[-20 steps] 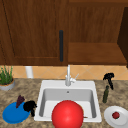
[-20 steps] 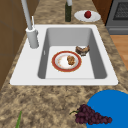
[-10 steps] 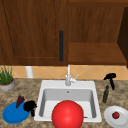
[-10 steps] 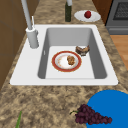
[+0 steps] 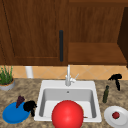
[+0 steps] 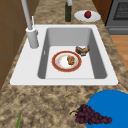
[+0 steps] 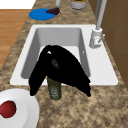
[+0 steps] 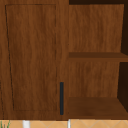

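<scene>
Bottle [image 7: 54, 89], slim dark-green glass, stands upright on the speckled stone counter between the white sink [image 7: 107, 75] and a round white plate [image 7: 25, 110]. Right hand [image 7: 58, 68] hovers above and to the right of it, fingers drooping loose, gripping nothing. Left hand [image 5: 30, 106], fingers slack, hangs by the blue plate [image 5: 11, 116].

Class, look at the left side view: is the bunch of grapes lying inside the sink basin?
No. The grapes lie on the counter at the edge of the blue plate, outside the sink.

cabinet door [image 8: 32, 57] shut | black handle [image 8: 61, 98] | open shelves [image 8: 96, 55] right
</scene>
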Controlling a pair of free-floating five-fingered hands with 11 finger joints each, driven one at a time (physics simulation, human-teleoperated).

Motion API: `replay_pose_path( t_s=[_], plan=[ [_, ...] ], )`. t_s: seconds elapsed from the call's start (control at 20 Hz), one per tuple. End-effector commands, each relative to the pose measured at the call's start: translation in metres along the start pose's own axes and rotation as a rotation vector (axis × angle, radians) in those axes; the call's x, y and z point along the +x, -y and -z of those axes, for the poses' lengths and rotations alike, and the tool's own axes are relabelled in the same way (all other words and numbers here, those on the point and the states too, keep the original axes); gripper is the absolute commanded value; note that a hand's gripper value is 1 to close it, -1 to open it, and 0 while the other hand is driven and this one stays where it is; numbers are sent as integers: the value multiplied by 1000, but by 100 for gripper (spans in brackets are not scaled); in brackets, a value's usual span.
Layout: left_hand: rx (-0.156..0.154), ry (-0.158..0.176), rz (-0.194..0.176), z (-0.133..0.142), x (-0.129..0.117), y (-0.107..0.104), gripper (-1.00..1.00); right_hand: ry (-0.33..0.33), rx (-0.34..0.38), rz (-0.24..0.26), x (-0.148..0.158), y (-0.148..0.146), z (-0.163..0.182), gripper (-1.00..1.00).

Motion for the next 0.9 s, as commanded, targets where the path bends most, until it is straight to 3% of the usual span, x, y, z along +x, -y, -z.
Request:
replay_pose_path(
  t_s=[0.0, 0.3, 0.85],
  plan=[
    [0, 0, 0, 0, 0, 0, 0, 40, -6, 18, -22, -16, -7, -100],
    [0, 0, 0, 0, 0, 0, 0, 58, 32, 31, -47, -45, -14, -100],
    [0, 0, 0, 0, 0, 0, 0, 123, 1, 70, -93, -68, -42, -100]
  ],
)
